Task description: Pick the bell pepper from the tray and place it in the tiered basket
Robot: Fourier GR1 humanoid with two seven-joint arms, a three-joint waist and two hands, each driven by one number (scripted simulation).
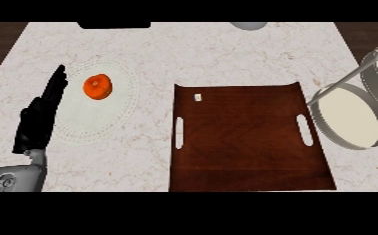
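My left hand (38, 116) rests with fingers straight — the pepper (97, 87) looks smooth, probably light; I'd grip its sides.

Surface (221, 54): pale marbled top. Directly on it: dark brown wooden tray (251, 139) with 2 slot handles, centre-right; round white placemat (85, 116) at left, well apart from tray; tiered basket (347, 114) at right edge, just beside tray. Far edge: a black object (114, 25) and a grey rounded object (248, 25), both partly cut off.
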